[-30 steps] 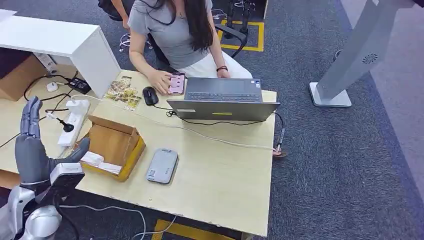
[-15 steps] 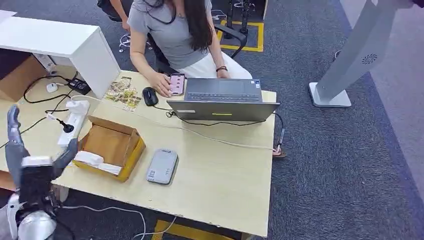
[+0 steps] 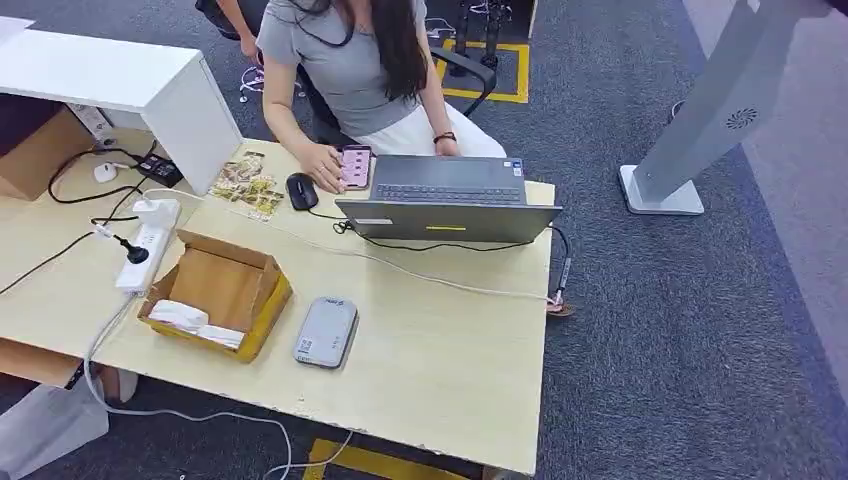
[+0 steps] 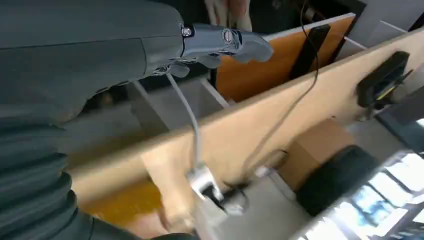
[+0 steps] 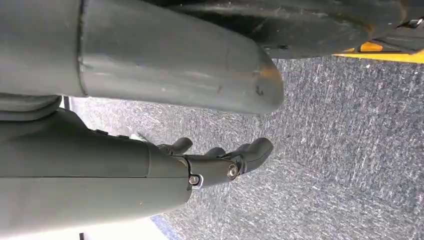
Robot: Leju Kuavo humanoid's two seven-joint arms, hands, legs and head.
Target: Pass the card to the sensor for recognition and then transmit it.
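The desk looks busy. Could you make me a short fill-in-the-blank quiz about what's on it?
1. The grey card reader lies beside the open cardboard ___.
2. The person sits behind an open ___.
3. A black ___ lies beside the pink phone.
4. The white power strip lies on the ___.

Missing: box; laptop; mouse; desk

A person (image 3: 345, 60) sits at the top behind an open laptop (image 3: 447, 196), with a cardboard box (image 3: 218, 294) at lower left.
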